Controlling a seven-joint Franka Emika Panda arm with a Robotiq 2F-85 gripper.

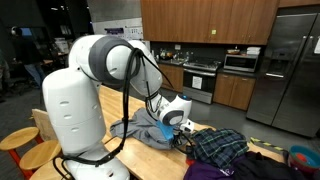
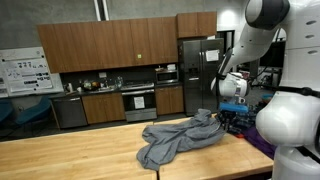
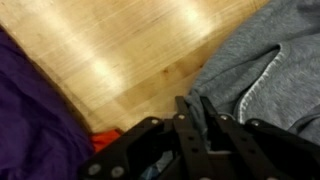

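Note:
A crumpled grey sweatshirt (image 2: 175, 138) lies on the wooden table (image 2: 60, 155); it also shows as grey garment (image 1: 148, 128) behind the arm. My gripper (image 3: 194, 103) is at one end of it, jaws nearly together with a fold of the grey fabric (image 3: 260, 60) pinched between them. In both exterior views the gripper (image 2: 231, 112) sits low at the sweatshirt's edge, gripper (image 1: 179, 124) close to the tabletop. The fabric under the fingers is partly hidden by the gripper body.
A purple cloth (image 3: 25, 115) lies beside the gripper, with something red-orange (image 3: 105, 138) at its edge. A dark plaid garment (image 1: 220, 146) and more purple fabric (image 1: 255, 165) are piled nearby. Wooden stools (image 1: 20, 140) stand by the robot base. Kitchen cabinets and a refrigerator (image 2: 200, 75) line the back.

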